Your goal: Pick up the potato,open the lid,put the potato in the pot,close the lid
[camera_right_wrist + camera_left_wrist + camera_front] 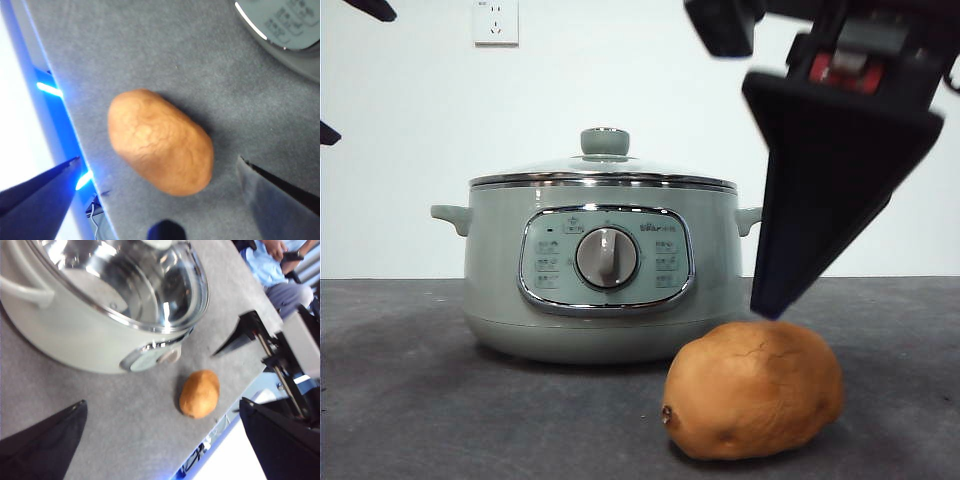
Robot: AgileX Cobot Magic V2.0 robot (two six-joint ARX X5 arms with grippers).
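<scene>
From the front we see the right gripper [790, 300] poised just above the potato [753, 390], which lies on the table [400, 400] before the pot [600, 270]; the lid [603, 172] is still on.

The left wrist view shows the left gripper [160, 440] spread wide, waiting off to one side of the pot.

In the right wrist view our jaws are spread, straddling the potato. We should descend straight and close across its narrow middle. We count one potato, one pot, one lid.
</scene>
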